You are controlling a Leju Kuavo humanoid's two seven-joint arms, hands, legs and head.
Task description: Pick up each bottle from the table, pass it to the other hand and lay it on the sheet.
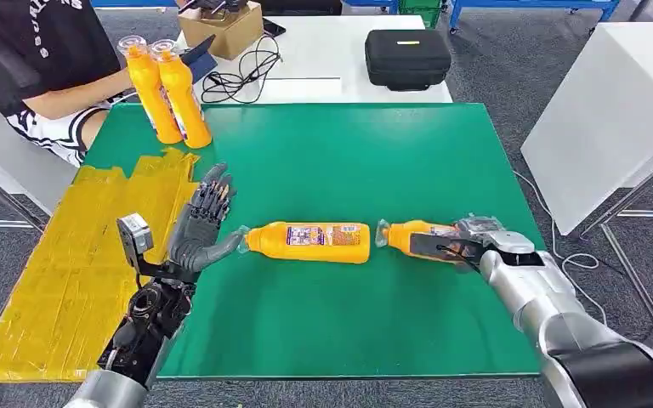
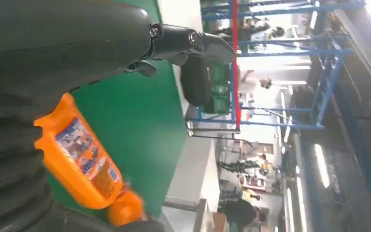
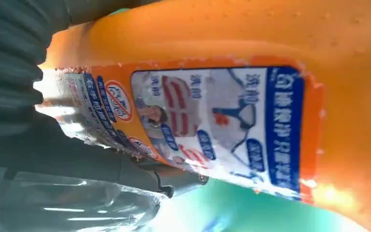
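Head view, right robot hand gripping glossy orange bottle

a green table carries a yellow sheet along its left edge, two upright orange bottles at the far left corner and two lying bottles mid-table.

A white table stands beyond the green work surface, bearing a black case, a cardboard box and tangled cables. Grey carpet covers the floor; a white cabinet stands at right.
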